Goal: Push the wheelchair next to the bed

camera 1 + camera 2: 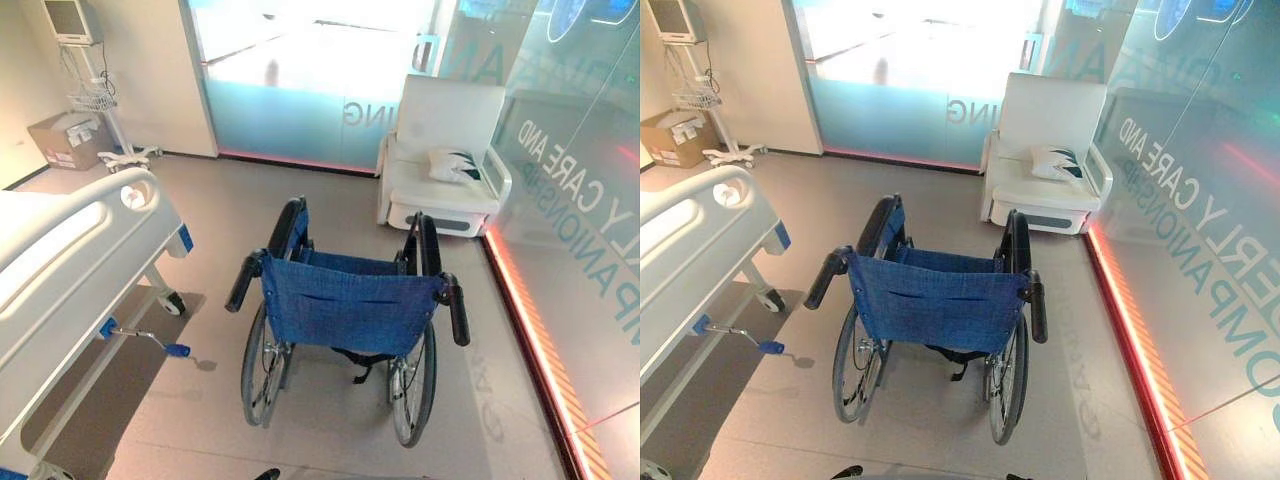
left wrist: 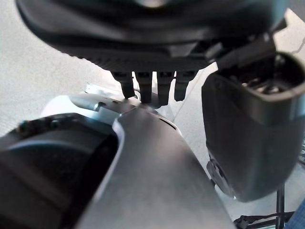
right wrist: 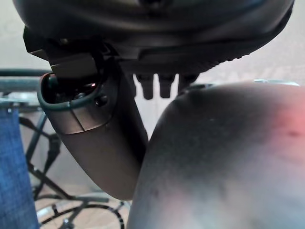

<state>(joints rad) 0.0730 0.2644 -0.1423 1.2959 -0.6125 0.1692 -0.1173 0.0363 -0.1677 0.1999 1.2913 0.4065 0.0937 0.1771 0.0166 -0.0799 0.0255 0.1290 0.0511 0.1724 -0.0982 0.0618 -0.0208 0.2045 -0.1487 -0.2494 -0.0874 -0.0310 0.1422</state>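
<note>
A wheelchair with a blue fabric seat and back stands in the middle of the floor, its back towards me. Its two black push handles stick out at either side, with nothing holding them. The white hospital bed lies at the left, about a wheel's width from the chair. My left hand hangs low with straight fingers and holds nothing. My right hand also hangs with relaxed fingers, and the wheelchair's blue cloth and spokes show beside it.
A blue-tipped bed crank sticks out from the bed towards the chair. A white armchair with a cushion stands at the back right. A glass wall with a lit floor strip runs along the right. A monitor stand and a cardboard box are far left.
</note>
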